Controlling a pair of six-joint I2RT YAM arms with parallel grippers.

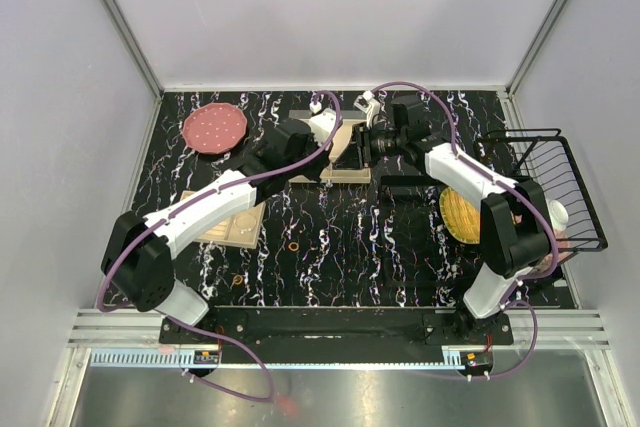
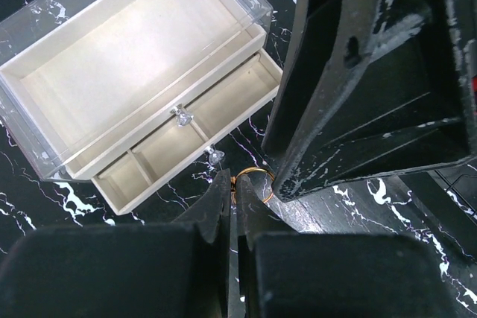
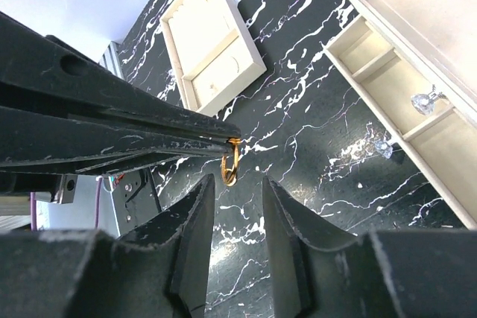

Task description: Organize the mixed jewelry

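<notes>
My left gripper (image 2: 235, 184) is shut on a thin orange-gold ring (image 2: 256, 182) and holds it above the black tabletop, beside the open drawer (image 2: 186, 143) of a clear-lidded beige jewelry box (image 2: 127, 57). In the right wrist view the ring (image 3: 231, 161) hangs from the left fingertips, just above the gap of my open right gripper (image 3: 237, 188). Both grippers meet over the box (image 1: 345, 162) at the back centre. Two more orange rings (image 1: 295, 244) (image 1: 238, 279) lie on the table nearer the front.
A beige tray (image 1: 235, 222) lies left of centre under the left arm; it also shows in the right wrist view (image 3: 212, 42). A pink plate (image 1: 214, 128) sits back left. A black wire basket (image 1: 555, 187) and a yellow round object (image 1: 462, 215) are at the right.
</notes>
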